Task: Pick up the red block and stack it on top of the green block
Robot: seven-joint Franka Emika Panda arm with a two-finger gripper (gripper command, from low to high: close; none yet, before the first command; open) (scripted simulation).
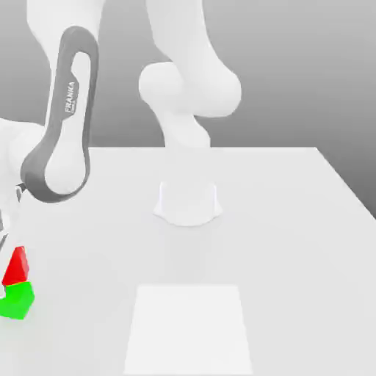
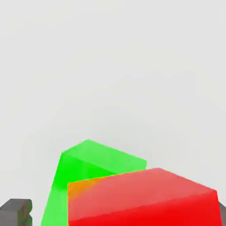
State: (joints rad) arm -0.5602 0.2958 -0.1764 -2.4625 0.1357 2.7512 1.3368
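Pale tabletop (image 1: pixel 279 235) is stretching before a grey backdrop (image 1: pixel 286 73) as I am remotely operating the white arm (image 1: pixel 192 66), its gripper (image 2: pixel 122 212) standing wide, with a gap showing between one finger (image 2: pixel 16 212) and the red block (image 2: pixel 145 198). Near the exterior view's left edge, the red block is resting atop the green block (image 1: pixel 17 301), sitting off-centre and turned differently from it.
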